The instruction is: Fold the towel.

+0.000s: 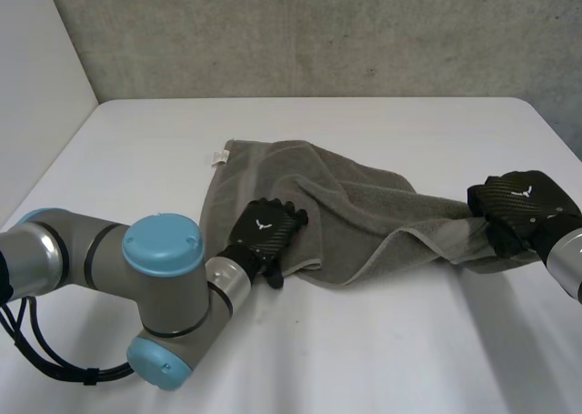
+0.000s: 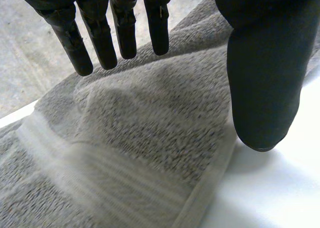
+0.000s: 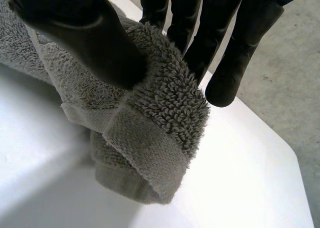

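Observation:
A grey towel [image 1: 364, 205] lies rumpled across the middle of the white table [image 1: 382, 341], with a small white label [image 1: 218, 156] at its far left corner. My left hand [image 1: 264, 230] rests over the towel's near left edge. In the left wrist view its fingers [image 2: 125, 32] are straight just above the towel [image 2: 140, 138], and the thumb [image 2: 260, 77] reaches past the hem to the table. My right hand [image 1: 523, 200] is at the towel's right end. There the thumb [image 3: 85, 32] pinches a bunched corner of the towel [image 3: 160, 112] against the fingers and holds it slightly off the table.
My left arm's elbow [image 1: 164, 287] bulks over the table's near left part. A grey wall [image 1: 318, 32] runs behind the table's far edge. Bare table surface lies in front of the towel and to its far side.

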{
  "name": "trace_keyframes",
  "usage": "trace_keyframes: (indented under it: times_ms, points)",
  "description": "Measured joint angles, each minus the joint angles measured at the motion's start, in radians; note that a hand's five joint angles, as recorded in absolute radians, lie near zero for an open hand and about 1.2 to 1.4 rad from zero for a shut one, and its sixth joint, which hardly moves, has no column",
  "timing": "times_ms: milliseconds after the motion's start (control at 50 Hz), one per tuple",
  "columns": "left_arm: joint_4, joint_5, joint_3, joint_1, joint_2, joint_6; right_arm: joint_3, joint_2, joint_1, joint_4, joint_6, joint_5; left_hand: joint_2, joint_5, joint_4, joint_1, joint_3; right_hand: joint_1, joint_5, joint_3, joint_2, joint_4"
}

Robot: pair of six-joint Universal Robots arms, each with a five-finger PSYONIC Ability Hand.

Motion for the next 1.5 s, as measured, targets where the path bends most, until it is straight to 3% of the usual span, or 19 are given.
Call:
trace_keyframes:
  times_ms: [300,460,660,720,900,1100,1220,1360,1500]
  points:
    - [0.0,-0.003,0.066,-0.074,-0.019,0.0,0.008,-0.013,-0.003,0.001,0.003,0.001,0.062,0.062,0.064,0.063,0.063,0.0,0.0,0.0,0.0,0.0]
    - [0.0,-0.024,0.153,-0.082,-0.096,0.007,0.008,-0.015,-0.003,0.001,0.004,0.001,0.282,0.277,0.283,0.283,0.281,0.0,0.0,0.0,0.0,0.0]
    - [-0.001,-0.109,0.226,-0.067,-0.121,0.026,-0.025,-0.034,-0.031,0.001,0.007,0.004,0.513,0.504,0.511,0.512,0.508,0.0,0.0,0.0,0.0,0.0]
    - [-0.001,-0.117,0.22,-0.054,-0.097,0.052,-0.043,-0.042,-0.043,0.002,0.013,0.004,0.703,0.7,0.703,0.711,0.701,0.0,0.0,0.0,0.0,0.0]
    - [-0.005,-0.119,0.127,0.022,0.085,0.187,-0.163,-0.126,-0.057,0.028,0.11,-0.001,0.824,0.803,0.826,0.795,0.823,0.0,0.0,0.0,0.0,0.0]
    - [-0.011,-0.112,-0.031,0.116,0.635,0.202,-0.549,-0.236,-0.061,0.276,0.226,-0.074,0.83,0.807,0.831,0.803,0.829,0.0,0.001,0.013,0.0,0.001]
    - [-0.048,-0.106,-0.064,0.127,0.859,0.143,-0.766,-0.194,-0.063,0.486,0.224,-0.126,0.83,0.816,0.831,0.808,0.829,0.0,0.003,0.013,0.0,0.001]
    - [-0.138,-0.103,-0.093,0.128,0.888,0.112,-0.842,-0.021,-0.056,0.648,0.184,-0.175,0.831,0.816,0.832,0.808,0.829,0.0,0.003,0.013,0.0,0.001]
    - [-0.169,-0.102,-0.164,0.145,0.753,0.112,-0.817,0.177,-0.026,0.678,0.089,-0.175,0.831,0.816,0.832,0.808,0.83,0.0,0.003,0.013,0.0,0.001]
